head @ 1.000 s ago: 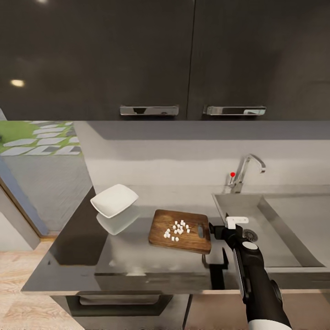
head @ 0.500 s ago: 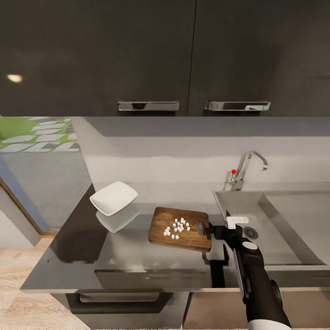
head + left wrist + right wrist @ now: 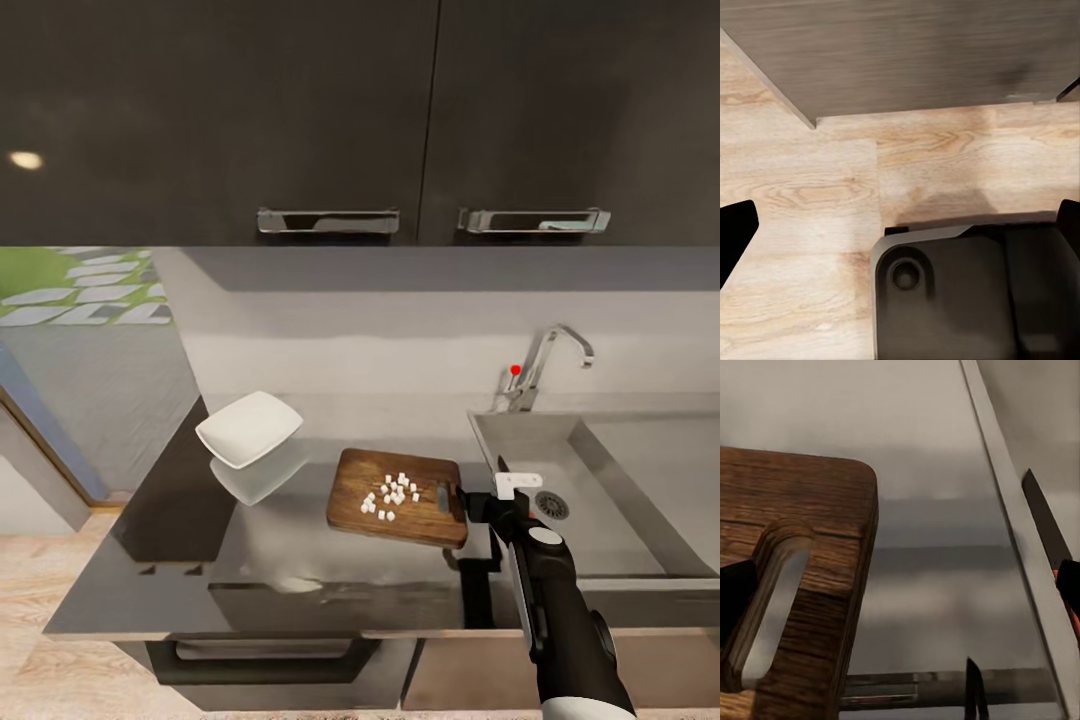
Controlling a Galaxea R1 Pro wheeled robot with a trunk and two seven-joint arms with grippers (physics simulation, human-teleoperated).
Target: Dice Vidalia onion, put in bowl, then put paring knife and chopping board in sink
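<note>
Chopping board (image 3: 398, 497): dark brown wood, rounded corners, lying flat on the glossy grey countertop (image 3: 300, 570), slotted short edge sitting just left of the right gripper (image 3: 478, 503). Carrying a cluster of white diced onion (image 3: 392, 496) near its middle. Paring knife (image 3: 1050, 540): dark pointed blade, red handle, lying just right of the gripper at the sink (image 3: 600, 500) rim. White squarish bowl (image 3: 249, 429) resting well left of the gripper, beyond the board, empty.
</note>
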